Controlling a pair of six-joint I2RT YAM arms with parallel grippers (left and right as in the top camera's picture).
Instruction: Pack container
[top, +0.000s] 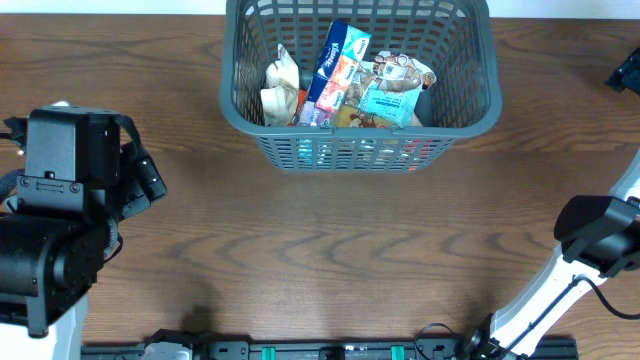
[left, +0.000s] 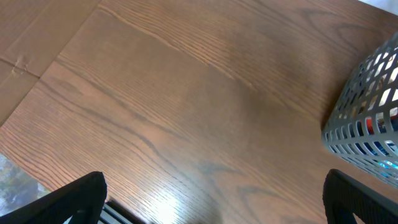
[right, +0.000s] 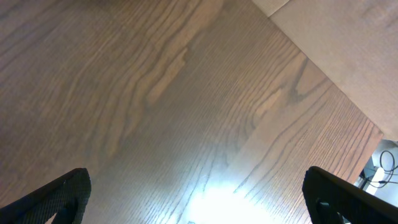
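The container (top: 240, 115) is a dark grey lattice basket at the back middle of the table. Several snack packets lie inside it, among them a blue-and-orange packet (top: 336, 62), a light blue one (top: 386, 102) and a cream one (top: 281, 82). A corner of the container shows at the right of the left wrist view (left: 364, 109). My left gripper (left: 214, 202) is open and empty over bare table at the left. My right gripper (right: 199, 196) is open and empty over bare table at the right. In the overhead view my left gripper shows, but only the body of the right arm.
The left arm's black body (top: 70, 200) stands at the table's left edge, the right arm's white link (top: 570, 290) at the front right. A black rail (top: 330, 350) runs along the front edge. The table's right edge shows in the right wrist view (right: 323, 68).
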